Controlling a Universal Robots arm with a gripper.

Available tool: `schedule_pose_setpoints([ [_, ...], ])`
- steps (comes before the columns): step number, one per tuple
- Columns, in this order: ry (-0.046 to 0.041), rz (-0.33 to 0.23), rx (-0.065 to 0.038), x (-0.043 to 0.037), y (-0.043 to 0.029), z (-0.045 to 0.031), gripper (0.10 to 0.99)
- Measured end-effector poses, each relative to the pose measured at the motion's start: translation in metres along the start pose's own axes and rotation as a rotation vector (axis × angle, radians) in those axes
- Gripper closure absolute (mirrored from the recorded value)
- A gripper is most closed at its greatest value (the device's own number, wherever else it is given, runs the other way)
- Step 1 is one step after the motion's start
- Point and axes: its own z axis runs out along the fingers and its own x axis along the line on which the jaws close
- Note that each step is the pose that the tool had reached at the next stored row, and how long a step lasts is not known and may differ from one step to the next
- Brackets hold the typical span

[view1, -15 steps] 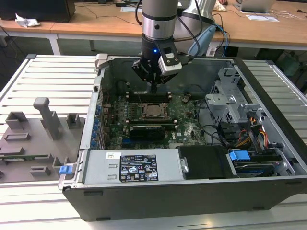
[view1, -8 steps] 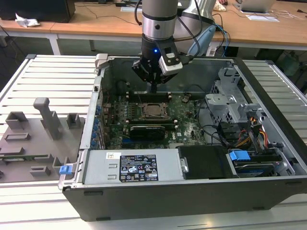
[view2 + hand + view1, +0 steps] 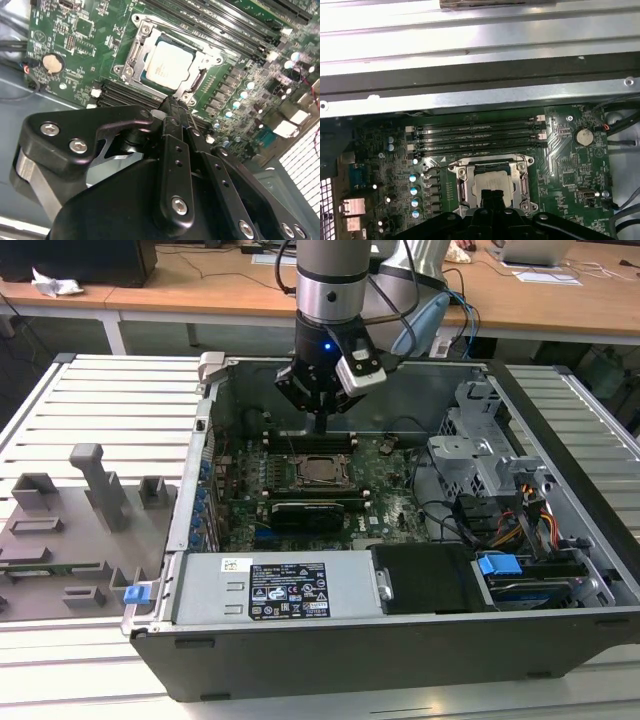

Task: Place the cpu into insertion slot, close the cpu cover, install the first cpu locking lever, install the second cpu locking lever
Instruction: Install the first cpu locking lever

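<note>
The cpu [image 3: 170,62] [image 3: 490,182] [image 3: 322,471] lies flat in the insertion slot [image 3: 141,74], silver top up, on the green board inside the open computer case. The cpu cover [image 3: 136,50] [image 3: 461,182] lies down around it as a silver frame. A thin wire lever [image 3: 175,27] runs along one side of the frame. My gripper [image 3: 320,424] [image 3: 172,107] [image 3: 492,196] hangs just above the socket's edge beside the memory slots. Its black fingers are pressed together with nothing between them.
Long black memory slots [image 3: 477,135] lie beside the socket. A black card [image 3: 305,512] and the power supply [image 3: 275,590] sit toward the front. The drive cage [image 3: 480,455] and cables [image 3: 520,525] are at the exterior view's right. Grey fixtures [image 3: 95,490] stand outside on the left.
</note>
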Motion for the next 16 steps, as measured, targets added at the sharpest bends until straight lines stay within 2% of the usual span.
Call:
schedule_pose_setpoints([
  [4, 0.0003, -0.026, 0.0, 0.0014, -0.0002, 0.0001, 0.98],
  [9, 0.0038, -0.133, -0.002, 0.0014, -0.0002, 0.0011, 0.98],
  [12, 0.005, -0.173, -0.003, 0.0019, -0.0002, 0.0013, 0.98],
  [16, 0.0009, -0.173, -0.003, 0.0124, -0.0011, 0.0013, 0.98],
])
